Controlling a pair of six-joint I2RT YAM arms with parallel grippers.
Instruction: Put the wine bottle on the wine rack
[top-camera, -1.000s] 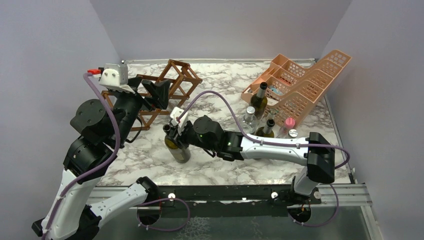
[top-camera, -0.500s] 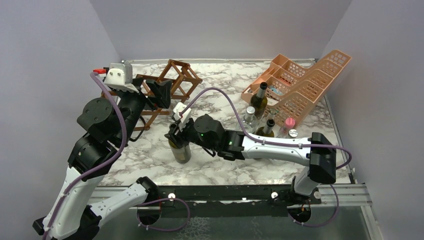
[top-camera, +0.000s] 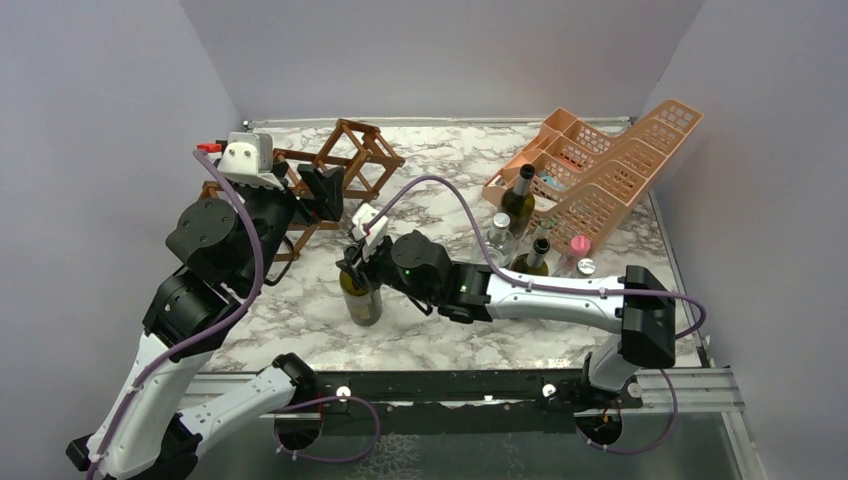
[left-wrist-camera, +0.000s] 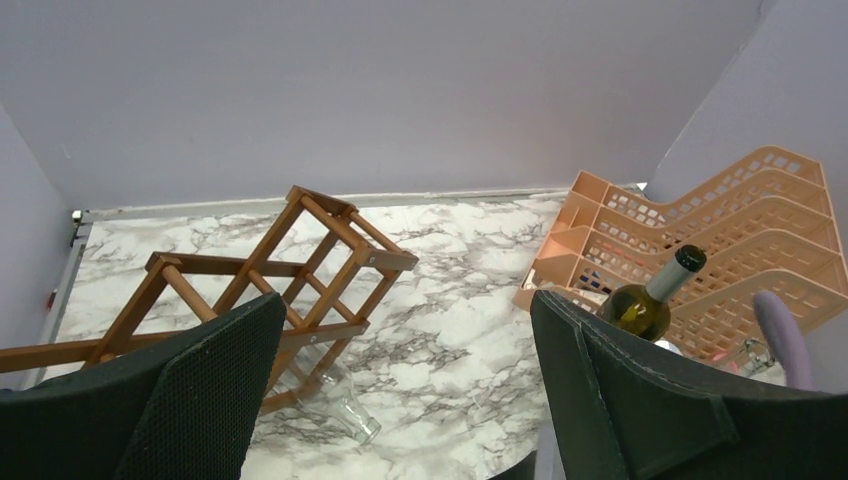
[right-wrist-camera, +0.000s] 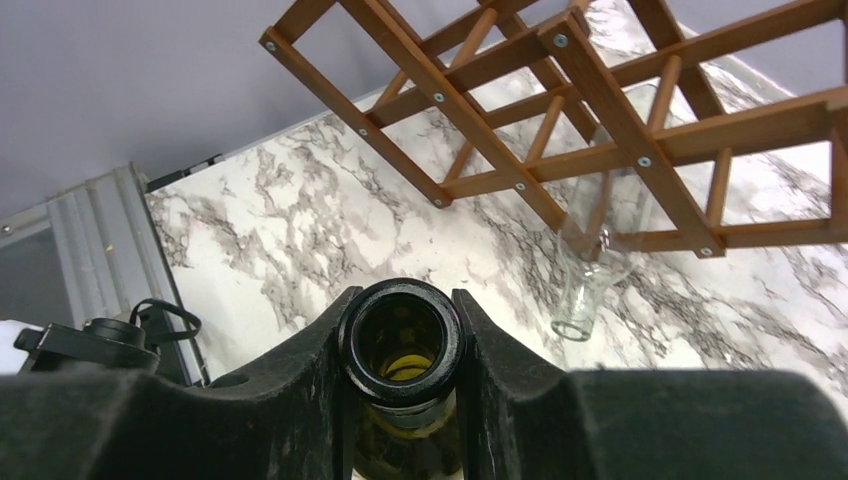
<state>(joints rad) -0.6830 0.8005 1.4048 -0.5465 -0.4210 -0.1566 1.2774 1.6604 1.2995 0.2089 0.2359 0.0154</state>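
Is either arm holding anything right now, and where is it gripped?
The right gripper holds the wine bottle by its neck, just under the mouth. The left gripper is open, empty.

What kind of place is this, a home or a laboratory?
Probably a robot test cell: plain grey walls enclose a marble-patterned table holding a wine rack, and two arms are bolted at its near edge.

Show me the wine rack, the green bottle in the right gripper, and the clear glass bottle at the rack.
wine rack (right-wrist-camera: 600, 98): right wrist view, on a wooden slat.
green bottle (top-camera: 362, 305): top external view, on its lower body.
clear bottle (right-wrist-camera: 590, 280): right wrist view, on its neck.
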